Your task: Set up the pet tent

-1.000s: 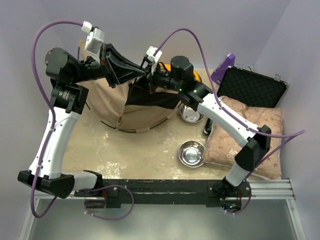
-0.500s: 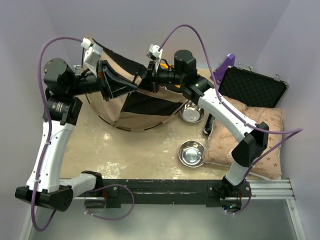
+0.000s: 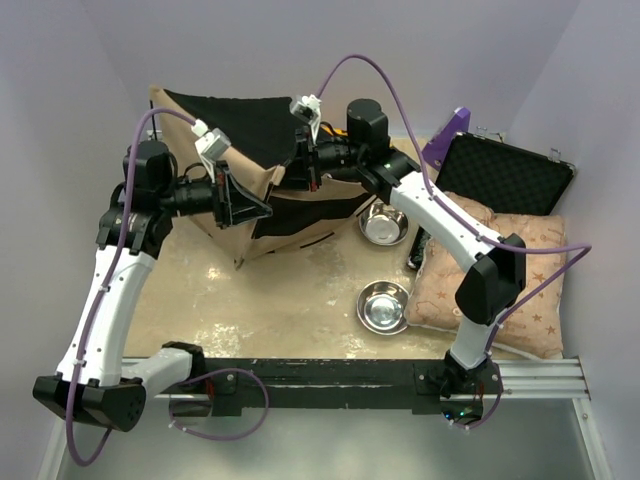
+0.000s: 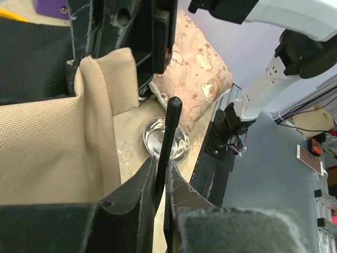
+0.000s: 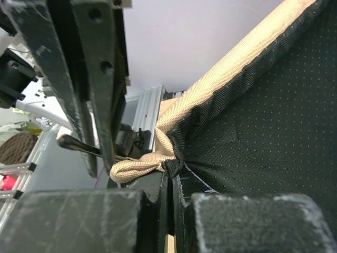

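Note:
The pet tent [image 3: 235, 215] is tan fabric with a black inner lining [image 3: 235, 120]. It is held up off the floor at the back left, its black inside facing up. My left gripper [image 3: 268, 212] is at the tent's near right corner, shut on a thin black pole [image 4: 169, 126] that sticks out past the fingertips beside the tan fabric [image 4: 52, 153]. My right gripper [image 3: 298, 172] is just behind it, shut on the bunched edge [image 5: 169, 166] where the tan hem meets the black lining [image 5: 263, 105]. The two grippers are almost touching.
Two steel bowls [image 3: 383, 305] [image 3: 383, 225] sit on the floor right of the tent. A star-patterned cushion [image 3: 500, 270] lies at the right, with an open black case [image 3: 505, 175] behind it. Lilac walls close in the left, back and right.
The left arm has swung down, drawing the pole toward the right gripper. The tent has tipped back, its black inside now facing up. The right gripper barely moved.

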`<control>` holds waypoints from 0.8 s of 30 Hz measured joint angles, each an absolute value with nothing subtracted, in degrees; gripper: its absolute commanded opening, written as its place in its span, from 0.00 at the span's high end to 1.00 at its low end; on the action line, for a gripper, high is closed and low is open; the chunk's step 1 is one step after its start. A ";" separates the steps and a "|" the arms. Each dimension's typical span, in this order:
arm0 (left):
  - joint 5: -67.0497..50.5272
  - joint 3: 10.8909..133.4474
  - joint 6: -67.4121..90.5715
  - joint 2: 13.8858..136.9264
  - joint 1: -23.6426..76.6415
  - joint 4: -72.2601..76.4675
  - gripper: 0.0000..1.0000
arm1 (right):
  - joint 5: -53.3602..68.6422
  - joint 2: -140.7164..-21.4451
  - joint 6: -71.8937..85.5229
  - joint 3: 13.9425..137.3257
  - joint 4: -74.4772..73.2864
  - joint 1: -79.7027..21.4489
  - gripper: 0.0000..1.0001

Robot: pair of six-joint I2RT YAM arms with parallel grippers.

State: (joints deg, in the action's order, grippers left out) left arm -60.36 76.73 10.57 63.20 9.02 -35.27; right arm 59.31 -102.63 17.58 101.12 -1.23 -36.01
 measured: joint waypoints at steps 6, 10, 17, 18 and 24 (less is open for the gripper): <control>-60.20 75.26 8.69 63.37 9.02 -36.16 1.00 | 59.66 -102.63 19.14 101.06 -1.26 -36.07 1.00; -60.12 74.46 7.73 63.72 9.02 -36.71 1.00 | 59.68 -102.63 20.29 100.53 -1.19 -36.07 1.00; -58.98 72.82 7.40 64.20 9.04 -36.97 1.00 | 59.75 -102.63 23.07 98.85 0.25 -36.10 1.00; -58.72 72.71 7.31 64.25 9.04 -37.01 1.00 | 59.75 -102.63 23.46 98.70 0.56 -36.10 1.00; -57.01 72.60 6.68 64.38 9.08 -37.43 1.00 | 60.12 -102.63 25.89 97.60 3.09 -36.05 1.00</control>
